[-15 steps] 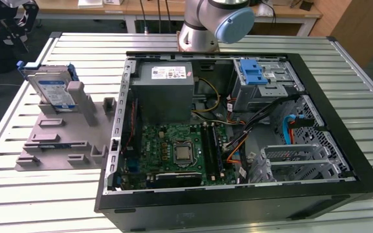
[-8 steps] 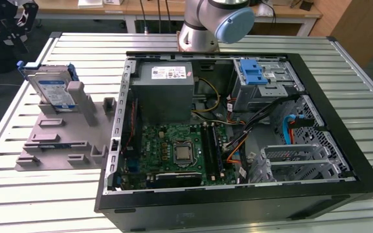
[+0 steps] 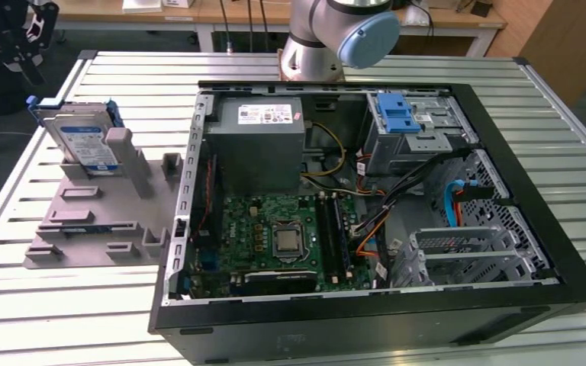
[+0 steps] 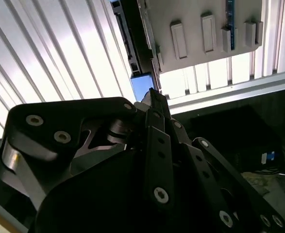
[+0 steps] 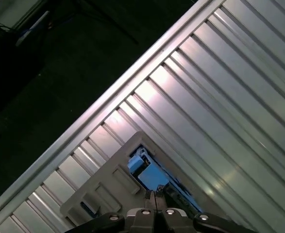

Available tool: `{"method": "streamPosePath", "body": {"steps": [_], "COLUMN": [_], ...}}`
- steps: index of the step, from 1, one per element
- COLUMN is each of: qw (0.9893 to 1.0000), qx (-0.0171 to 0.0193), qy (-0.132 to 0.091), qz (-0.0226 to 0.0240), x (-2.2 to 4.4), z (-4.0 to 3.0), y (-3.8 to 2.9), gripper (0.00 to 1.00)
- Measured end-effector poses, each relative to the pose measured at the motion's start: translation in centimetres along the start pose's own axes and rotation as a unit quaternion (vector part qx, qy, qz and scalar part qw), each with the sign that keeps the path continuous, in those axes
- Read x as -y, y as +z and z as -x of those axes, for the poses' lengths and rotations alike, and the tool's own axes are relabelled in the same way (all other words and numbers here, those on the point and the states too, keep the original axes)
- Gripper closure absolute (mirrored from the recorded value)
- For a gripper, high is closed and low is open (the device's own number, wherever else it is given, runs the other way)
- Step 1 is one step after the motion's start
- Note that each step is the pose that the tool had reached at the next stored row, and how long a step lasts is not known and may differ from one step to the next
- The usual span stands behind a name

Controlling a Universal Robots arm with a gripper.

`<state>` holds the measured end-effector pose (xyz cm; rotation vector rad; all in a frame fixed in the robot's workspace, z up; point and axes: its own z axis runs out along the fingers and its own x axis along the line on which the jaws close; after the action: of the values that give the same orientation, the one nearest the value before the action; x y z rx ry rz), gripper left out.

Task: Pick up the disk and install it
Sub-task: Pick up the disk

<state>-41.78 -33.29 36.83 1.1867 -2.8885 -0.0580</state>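
Claw (image 5: 151,196) tips, closed, partly hide the disk (image 5: 151,175).

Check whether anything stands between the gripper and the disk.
Nothing visible does. In the exterior view the disk stands upright in a grey holder, top edge bare, and the gripper hangs in open air above it. In the first wrist view no object lies between the gripper and the disk's blue carrier.

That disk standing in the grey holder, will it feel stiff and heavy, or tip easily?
The disk looks like a metal slab in a blue plastic frame, so probably stiff and heavy for its size. Standing on edge in the grey holder, it likely resists tipping while slotted, but could topple once free.
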Motion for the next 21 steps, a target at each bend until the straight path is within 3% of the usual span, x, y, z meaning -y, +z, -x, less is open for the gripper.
{"method": "streamPosePath", "body": {"steps": [4,10,19,21], "qw": [0.9994,0.9973,0.9969,0.996], "qx": [-0.0002,0.0015,0.0013,0.001], "qy": [-0.034,-0.073,-0.078,-0.09], "qz": [-0.0013,-0.0046,-0.0047,-0.0047], "x": [0.0,0.01,0.01,0.01], "z": [0.0,0.0,0.0,0.0], "y": [0.07,0.19,0.2,0.21], "gripper": [0.89,0.89,0.89,0.89]}}
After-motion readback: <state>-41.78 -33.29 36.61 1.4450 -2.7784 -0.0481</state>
